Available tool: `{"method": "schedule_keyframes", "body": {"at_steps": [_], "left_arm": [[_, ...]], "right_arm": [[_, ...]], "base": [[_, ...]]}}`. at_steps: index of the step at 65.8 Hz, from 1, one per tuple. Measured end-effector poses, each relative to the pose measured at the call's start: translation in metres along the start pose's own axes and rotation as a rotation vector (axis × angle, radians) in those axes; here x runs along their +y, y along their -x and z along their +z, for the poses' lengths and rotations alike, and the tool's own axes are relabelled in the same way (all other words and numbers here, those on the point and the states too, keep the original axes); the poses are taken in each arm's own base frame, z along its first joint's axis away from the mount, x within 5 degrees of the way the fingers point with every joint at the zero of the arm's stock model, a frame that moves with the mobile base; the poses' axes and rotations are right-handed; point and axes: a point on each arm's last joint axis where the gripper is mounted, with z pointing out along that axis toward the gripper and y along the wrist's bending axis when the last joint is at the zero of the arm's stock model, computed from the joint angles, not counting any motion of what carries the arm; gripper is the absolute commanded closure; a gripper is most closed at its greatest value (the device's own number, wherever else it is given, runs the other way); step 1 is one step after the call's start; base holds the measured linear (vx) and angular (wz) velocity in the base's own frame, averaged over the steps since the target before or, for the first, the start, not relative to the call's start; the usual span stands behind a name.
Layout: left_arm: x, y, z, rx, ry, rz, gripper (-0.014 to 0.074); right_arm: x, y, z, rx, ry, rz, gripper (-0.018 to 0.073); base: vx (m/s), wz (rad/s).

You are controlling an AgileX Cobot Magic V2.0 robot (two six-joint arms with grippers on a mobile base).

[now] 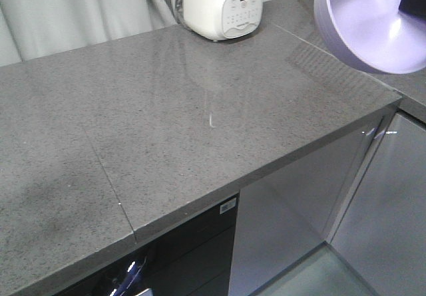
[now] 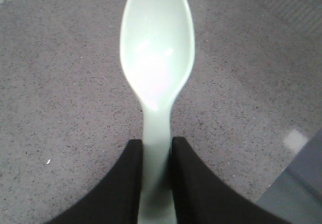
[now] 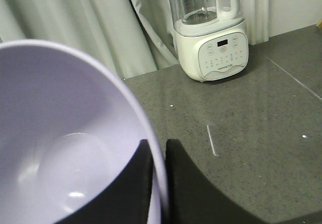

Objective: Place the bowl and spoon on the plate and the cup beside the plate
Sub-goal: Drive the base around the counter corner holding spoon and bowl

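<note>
The pale mint-green spoon (image 2: 157, 48) is held above the grey countertop, head pointing away. My left gripper (image 2: 157, 143) is shut on its handle, one black finger on each side. The lavender bowl (image 3: 60, 133) fills the left of the right wrist view, and my right gripper (image 3: 159, 146) is shut on its rim, one finger inside and one outside. In the front view the bowl (image 1: 363, 23) hangs tilted in the air at the top right, above the counter's right end. The plate and the cup are out of view.
A white blender base with a button panel (image 1: 223, 6) stands at the back of the grey stone countertop (image 1: 186, 130), in front of a pale curtain; the blender (image 3: 214, 48) also shows in the right wrist view. The counter's front edge (image 1: 313, 151) drops to glossy cabinet doors.
</note>
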Motion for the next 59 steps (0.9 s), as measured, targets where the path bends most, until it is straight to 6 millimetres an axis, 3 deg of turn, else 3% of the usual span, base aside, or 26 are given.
{"method": "schedule_keyframes", "body": {"at_steps": [59], "left_arm": [[0.0000, 0.0000, 0.0000, 0.000, 0.000, 0.000, 0.0602]], "right_arm": [[0.0000, 0.0000, 0.0000, 0.000, 0.000, 0.000, 0.0569]], "base": [[-0.03, -0.23]]}}
